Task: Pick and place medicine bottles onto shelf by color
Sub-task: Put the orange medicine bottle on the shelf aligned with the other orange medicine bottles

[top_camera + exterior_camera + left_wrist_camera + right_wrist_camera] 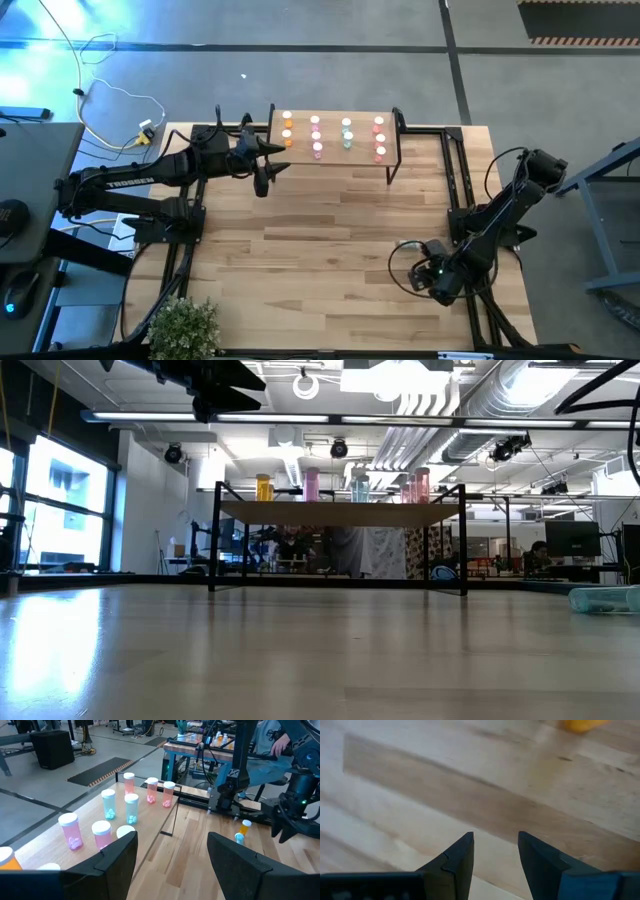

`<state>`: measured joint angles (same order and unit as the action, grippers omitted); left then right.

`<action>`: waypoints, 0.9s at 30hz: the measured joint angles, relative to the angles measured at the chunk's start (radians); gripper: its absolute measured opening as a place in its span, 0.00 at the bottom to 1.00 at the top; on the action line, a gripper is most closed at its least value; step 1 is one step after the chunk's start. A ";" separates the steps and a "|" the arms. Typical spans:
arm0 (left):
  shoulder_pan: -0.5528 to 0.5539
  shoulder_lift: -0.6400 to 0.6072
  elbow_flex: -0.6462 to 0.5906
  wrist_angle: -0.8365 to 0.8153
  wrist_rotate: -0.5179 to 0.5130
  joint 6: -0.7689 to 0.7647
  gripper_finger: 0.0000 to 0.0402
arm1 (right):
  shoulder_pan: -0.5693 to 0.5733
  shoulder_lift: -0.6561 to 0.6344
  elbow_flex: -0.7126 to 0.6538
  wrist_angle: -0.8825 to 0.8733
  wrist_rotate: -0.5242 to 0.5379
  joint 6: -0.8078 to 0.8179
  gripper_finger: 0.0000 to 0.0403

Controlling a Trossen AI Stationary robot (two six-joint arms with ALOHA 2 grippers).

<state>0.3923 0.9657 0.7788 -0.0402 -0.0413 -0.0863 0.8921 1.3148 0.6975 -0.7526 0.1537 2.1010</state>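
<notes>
While small translucent medicine bottles (331, 136) with pale round caps stand in colour rows on the light-wood, black-legged shelf (392, 160), the left gripper (263, 180) hangs beside its end, fingers spread and empty. Low over the slatted wooden table (320, 250), the right gripper (494, 851) has its dark wedge fingers parted on nothing, with an orange bottle (244, 828) lying close by.

High view: straight down over whole bench (330, 220). Low view: bench-top height, level across toward shelf (340, 515) and room behind. Left wrist view: near shelf, facing along it. Right wrist view: close over bench boards. High, low and left wrist views share shelf.
</notes>
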 joint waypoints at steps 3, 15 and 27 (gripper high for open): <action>0.000 0.000 0.000 0.000 -0.001 -0.015 0.58 | -0.001 0.000 0.000 0.005 -0.012 -0.040 0.36; 0.000 0.000 0.000 0.000 -0.023 -0.055 0.58 | -0.001 0.014 0.000 -0.073 0.146 -0.008 0.54; 0.000 0.000 0.000 0.000 -0.076 -0.147 0.58 | 0.081 0.184 0.000 -0.089 0.179 0.147 0.55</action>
<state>0.3920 0.9657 0.7788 -0.0402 -0.1173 -0.2333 0.9735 1.4992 0.6979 -0.8413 0.3327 2.2477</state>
